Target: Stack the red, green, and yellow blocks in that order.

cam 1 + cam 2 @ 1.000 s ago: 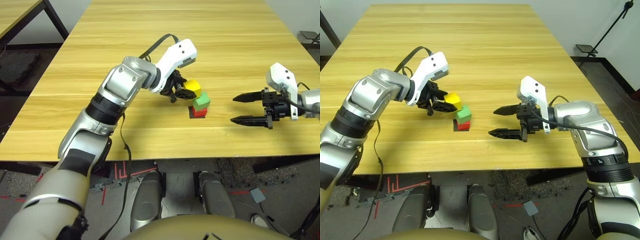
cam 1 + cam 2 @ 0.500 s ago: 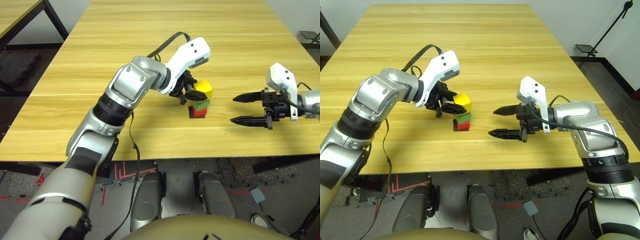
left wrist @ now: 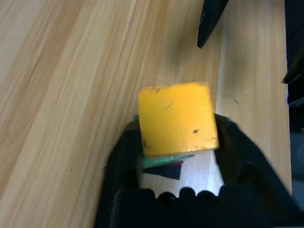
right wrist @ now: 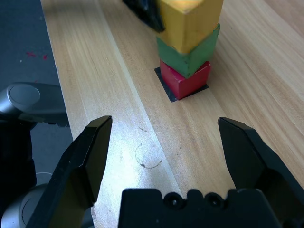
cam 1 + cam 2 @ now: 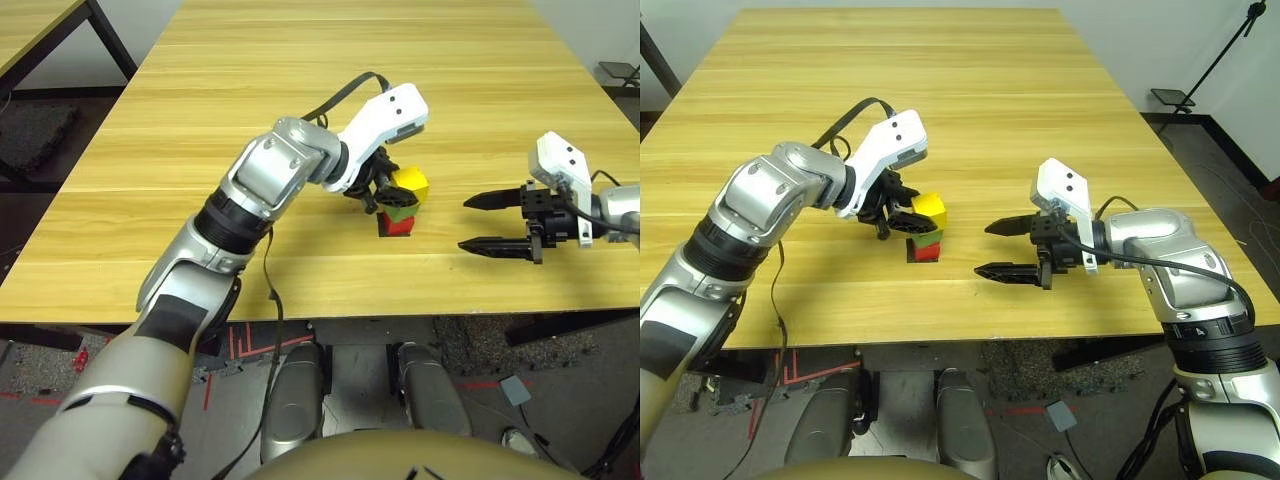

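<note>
right gripper (image 5: pixel 1012 248): seen near table's front edge, w/ fingers spread wide apart, nothing held betw. them; pointed toward the stack, set well apart from it on robot's right.
table (image 5: pixel 300 60): light wood planks, blocks stacked near its front-centre.
black patch (image 4: pixel 167 90): flat square seen under the stack; red block is seated on it.
red block (image 4: pixel 184 78): placed at bottom of stack, resting on the patch.
green block (image 4: pixel 187 53): stacked directly on red, corners turned slightly off from red's.
yellow block (image 3: pixel 176 118): found on top of green, clamped betw. the two black fingers; whether it's fully resting on green can't be told; seen a bit tilted.
left gripper (image 5: pixel 388 192): closed on yellow block at the stack's top, reached in from robot's left, w/ black cable looped over the wrist.
stack position: centre of table's near half, betw. the two arms.
</note>
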